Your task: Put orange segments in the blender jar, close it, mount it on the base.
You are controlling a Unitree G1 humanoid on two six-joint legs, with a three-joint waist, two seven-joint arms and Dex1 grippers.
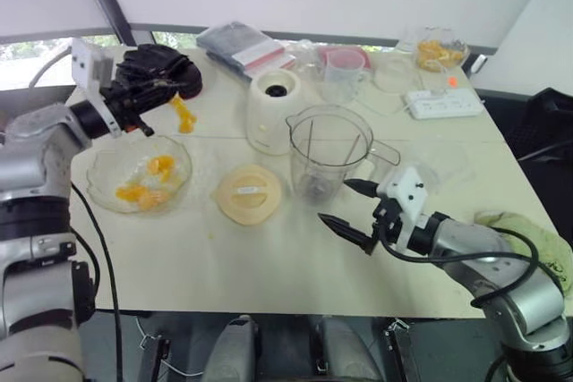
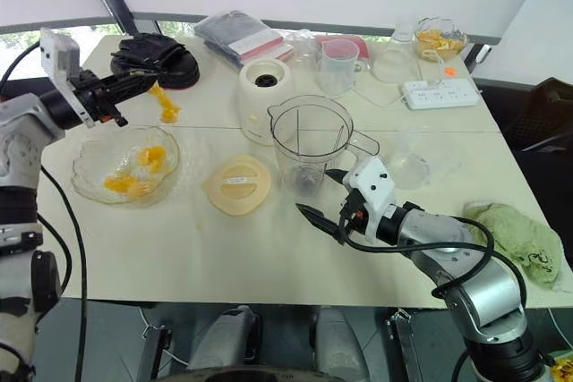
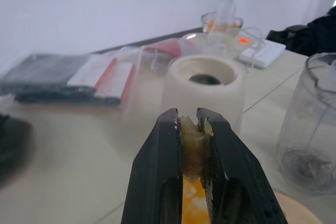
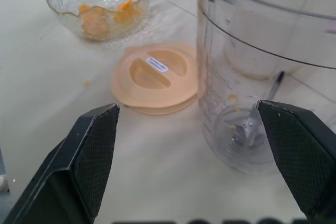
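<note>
Pinching orange segment in left gripper, aloft near bowl; holding right gripper wide open beside blender jar.

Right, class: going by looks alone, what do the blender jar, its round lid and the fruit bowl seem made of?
Blender jar: clear, smooth, probably plastic, though glass is possible; the table shows through it. Lid: opaque matte peach plastic, with a moulded grip. Bowl: likely pressed glass, transparent with a scalloped, glinting rim.
</note>
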